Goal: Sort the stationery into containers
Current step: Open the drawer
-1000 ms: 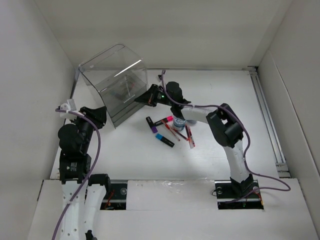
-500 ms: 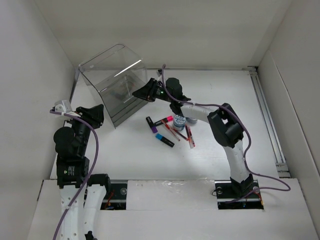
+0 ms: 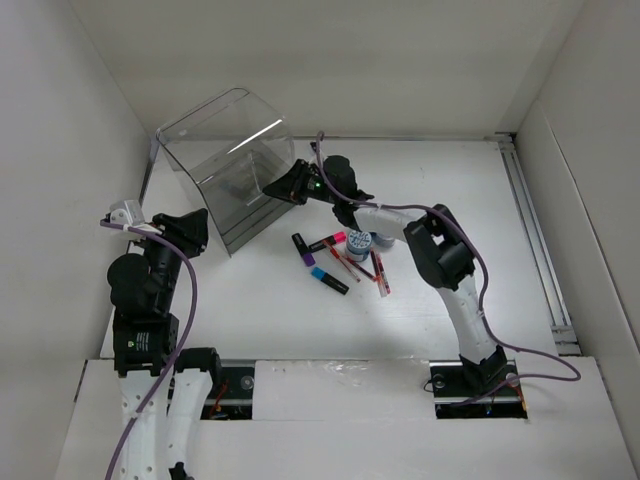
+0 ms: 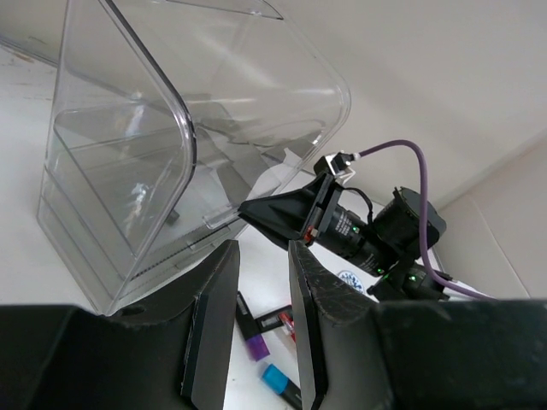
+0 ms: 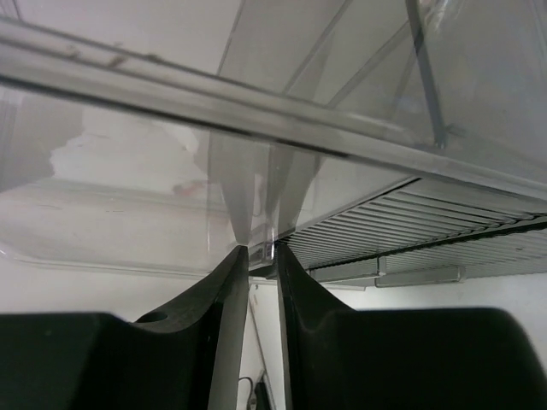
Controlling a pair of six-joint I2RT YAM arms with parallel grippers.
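Observation:
The clear organizer (image 3: 225,160) stands at the back left with its tall lid raised; it is also seen in the left wrist view (image 4: 128,154) and fills the right wrist view (image 5: 342,111). My right gripper (image 3: 272,190) reaches to its lower front edge. The narrowly parted jaws (image 5: 261,250) pinch a small clear tab there. My left gripper (image 3: 195,228) hovers by the organizer's near corner, open (image 4: 261,252) and empty. Purple-capped (image 3: 302,250), blue-capped (image 3: 328,279) and pink-capped (image 3: 330,240) markers, red pens (image 3: 380,275) and a blue-white roll (image 3: 358,243) lie on the table.
White walls enclose the table on the left, back and right. A metal rail (image 3: 535,240) runs along the right side. The right arm's purple cable (image 4: 410,171) loops above its wrist. The stationery pile lies under the right forearm.
My right gripper has moved slightly further back, up to the organizer's front edge. The left arm pulled back a little at first and has held still since.

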